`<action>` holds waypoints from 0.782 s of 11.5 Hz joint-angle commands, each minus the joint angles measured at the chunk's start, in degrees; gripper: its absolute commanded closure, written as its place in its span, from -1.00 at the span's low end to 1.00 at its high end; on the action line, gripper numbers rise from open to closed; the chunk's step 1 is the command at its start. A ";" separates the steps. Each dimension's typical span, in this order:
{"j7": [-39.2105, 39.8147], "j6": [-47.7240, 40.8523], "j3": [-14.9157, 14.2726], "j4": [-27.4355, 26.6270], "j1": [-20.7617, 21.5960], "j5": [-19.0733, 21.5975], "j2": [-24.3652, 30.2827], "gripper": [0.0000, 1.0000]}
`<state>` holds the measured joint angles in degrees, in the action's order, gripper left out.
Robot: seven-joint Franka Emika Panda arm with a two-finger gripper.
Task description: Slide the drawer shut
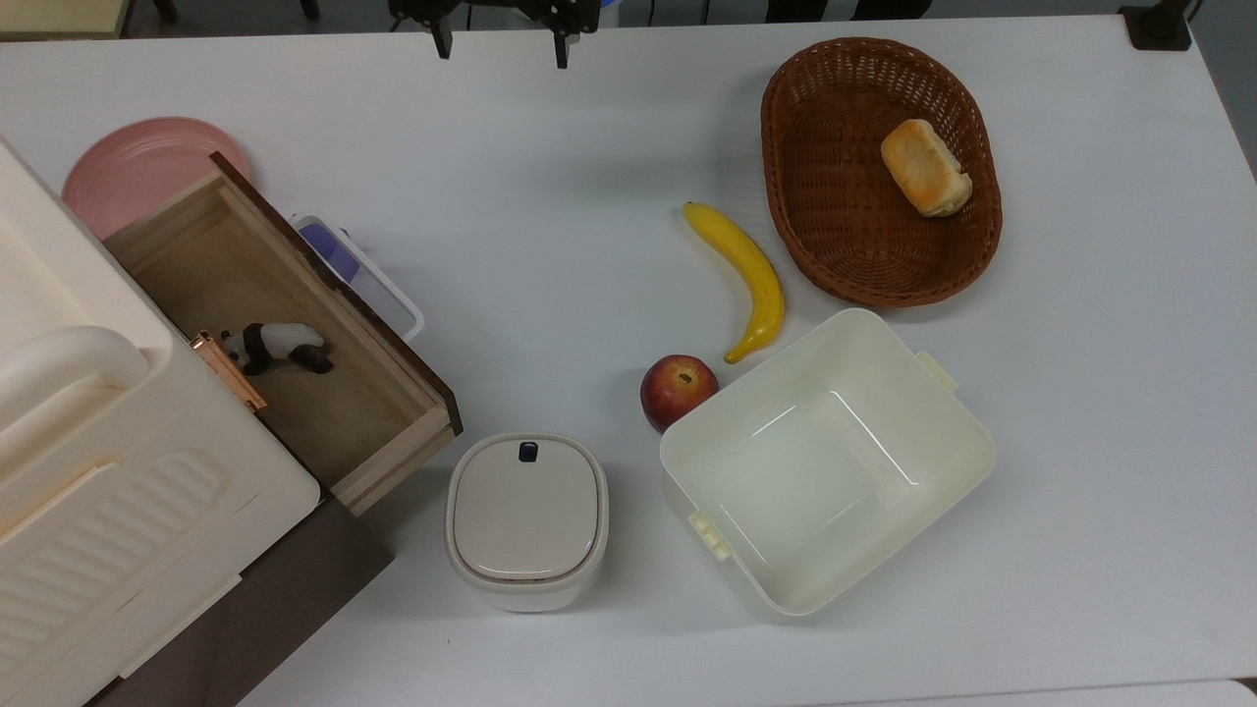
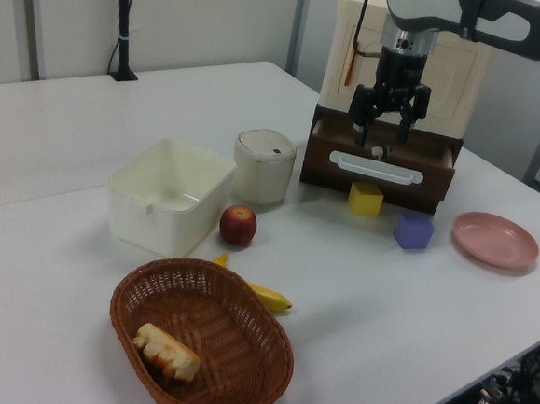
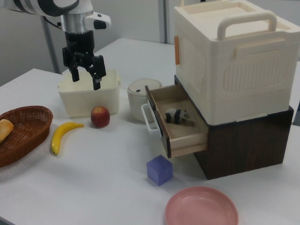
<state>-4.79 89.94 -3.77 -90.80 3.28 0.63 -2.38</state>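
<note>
In the top view, going left to right, the drawer [image 1: 285, 334] stood pulled well out of the dark cabinet [image 3: 250, 141] under the cream storage box [image 1: 98, 471], a toy panda [image 1: 275, 346] lying inside it, so nothing of the closing looked done yet. Its white loop handle [image 1: 378, 280] faced the open bench [image 1: 550, 226]. The tool [image 1: 499, 39] hung at the far edge, fingers spread and holding nothing, well apart from the drawer front. The whole push seemingly remained.

Further right stood the small lidded container [image 1: 527, 520], just beside the drawer's near corner, then the apple [image 1: 678, 391], banana [image 1: 746, 275], cream tub [image 1: 825, 462] and wicker basket [image 1: 879, 167] with bread [image 1: 925, 167]. In the right view a purple block [image 3: 159, 169] and pink plate [image 3: 201, 213] lay before the drawer. The bench ahead of the handle looked free for an approach.
</note>
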 commanded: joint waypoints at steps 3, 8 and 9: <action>2.16 -1.16 -0.18 -1.48 0.50 0.95 1.68 -1.00; 1.63 -1.25 -0.18 -1.66 0.59 1.04 1.94 -1.00; 0.76 -1.17 -0.10 -2.44 0.50 1.13 2.03 -0.06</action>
<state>-3.78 89.93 -3.66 -90.83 3.38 0.63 -2.29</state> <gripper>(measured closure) 0.000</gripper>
